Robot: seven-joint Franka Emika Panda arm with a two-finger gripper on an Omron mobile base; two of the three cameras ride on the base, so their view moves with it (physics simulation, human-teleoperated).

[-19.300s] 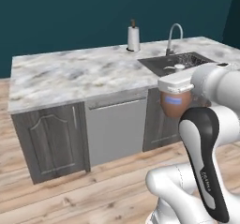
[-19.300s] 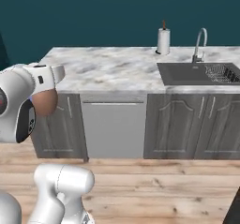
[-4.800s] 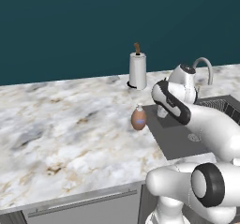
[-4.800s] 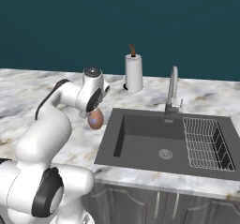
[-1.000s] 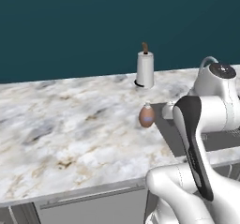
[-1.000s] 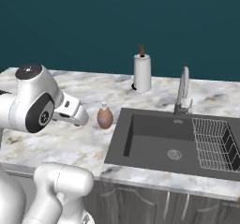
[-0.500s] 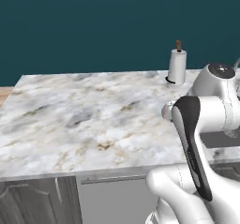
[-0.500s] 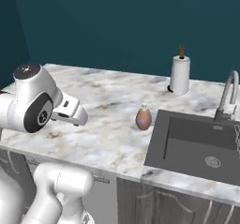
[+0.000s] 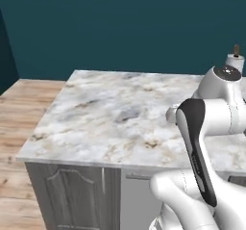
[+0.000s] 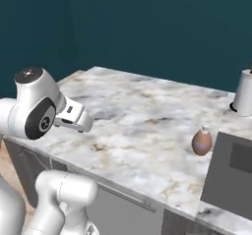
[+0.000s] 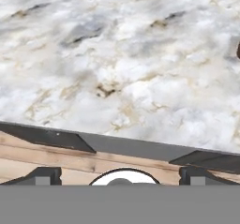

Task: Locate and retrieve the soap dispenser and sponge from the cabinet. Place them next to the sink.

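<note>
The soap dispenser (image 10: 201, 141), a small reddish-brown bottle with a pale blue band, stands upright on the marble counter (image 10: 142, 121), just left of the dark sink (image 10: 221, 180). My gripper (image 10: 81, 122) hangs over the counter's front left part, well to the left of the bottle. In the hand view the gripper (image 11: 121, 174) is open, its dark fingertips (image 11: 44, 175) set wide apart with nothing between them, above the counter's front edge. The sponge is out of view.
A white paper-towel roll (image 10: 244, 96) stands at the back of the counter, beside the sink; it also shows as the roll (image 9: 235, 60) behind my arm. Grey base cabinets (image 9: 72, 195) sit under the counter. Wooden floor (image 9: 24, 104) lies past the counter's left end.
The whole picture has slid right as the base turned left on the spot. The soap dispenser stays standing beside the sink. The jaws remain open and empty.
</note>
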